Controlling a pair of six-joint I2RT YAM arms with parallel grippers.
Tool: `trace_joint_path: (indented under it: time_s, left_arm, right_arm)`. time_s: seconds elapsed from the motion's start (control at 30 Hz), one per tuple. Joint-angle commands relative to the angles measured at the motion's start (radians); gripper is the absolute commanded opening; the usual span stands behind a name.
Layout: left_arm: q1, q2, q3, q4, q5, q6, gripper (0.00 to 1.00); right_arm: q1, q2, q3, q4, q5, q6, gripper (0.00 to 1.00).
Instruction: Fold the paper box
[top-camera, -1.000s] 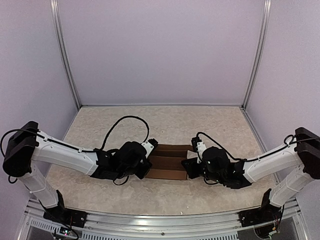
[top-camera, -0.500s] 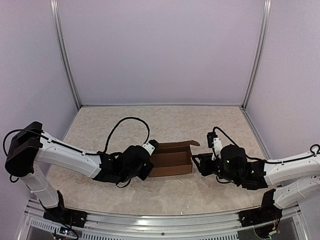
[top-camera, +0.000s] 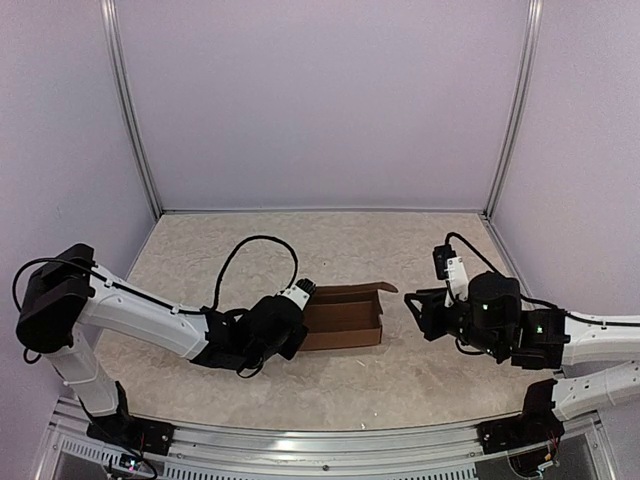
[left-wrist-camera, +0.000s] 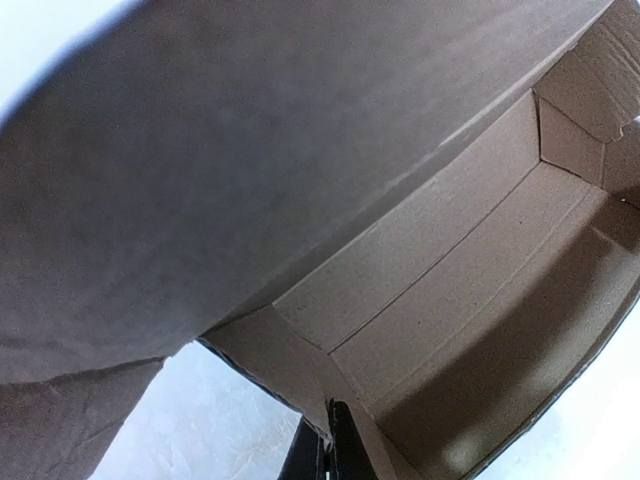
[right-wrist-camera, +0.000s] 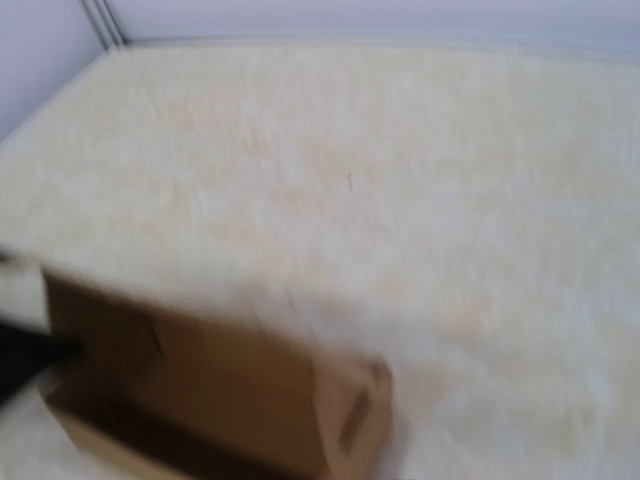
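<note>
Left wrist feed first: the paper box (left-wrist-camera: 430, 300) fills the view right above my left fingers (left-wrist-camera: 338, 455). It's raw brown cardboard, matt, with a fibrous grain on the inner faces and soft creases along the folds. The fingers themselves look like dull black plastic. The right wrist feed is blurred, but ahead of the right gripper (top-camera: 412, 312) the table (right-wrist-camera: 400, 150) looks pale, mottled and matt. From above, I see the left arm (top-camera: 140, 310) and right arm (top-camera: 600, 325) wearing smooth white shells with a slight sheen and matt black joints. A black rubbery cable (top-camera: 250, 240) loops behind the left fingers. Beyond them, brushed metal posts (top-camera: 135, 110) stand against flat matt lilac walls (top-camera: 320, 100).
</note>
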Motion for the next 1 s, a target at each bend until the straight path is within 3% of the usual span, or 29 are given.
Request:
trace_joint_path:
  time_s: [0.0,0.5,0.67,0.97]
  left_arm:
    - [-0.011,0.031,0.018,-0.008,-0.041,-0.016,0.0]
    - [-0.055,0.055,0.041,-0.038,-0.179,-0.04,0.0]
    - [-0.072,0.077,0.061,-0.047,-0.227,-0.04,0.0]
    - [-0.075,0.099,0.083,-0.052,-0.223,-0.042,0.0]
  right_arm:
    - [0.001,0.06,0.151,-0.044,0.041,-0.098,0.28]
    - [-0.09,0.508,0.607,-0.175,-0.203,-0.125,0.09]
    - [-0.114,0.611,0.659,-0.197,-0.248,-0.087,0.0]
    - [-0.123,0.702,0.639,-0.176,-0.238,-0.048,0.0]
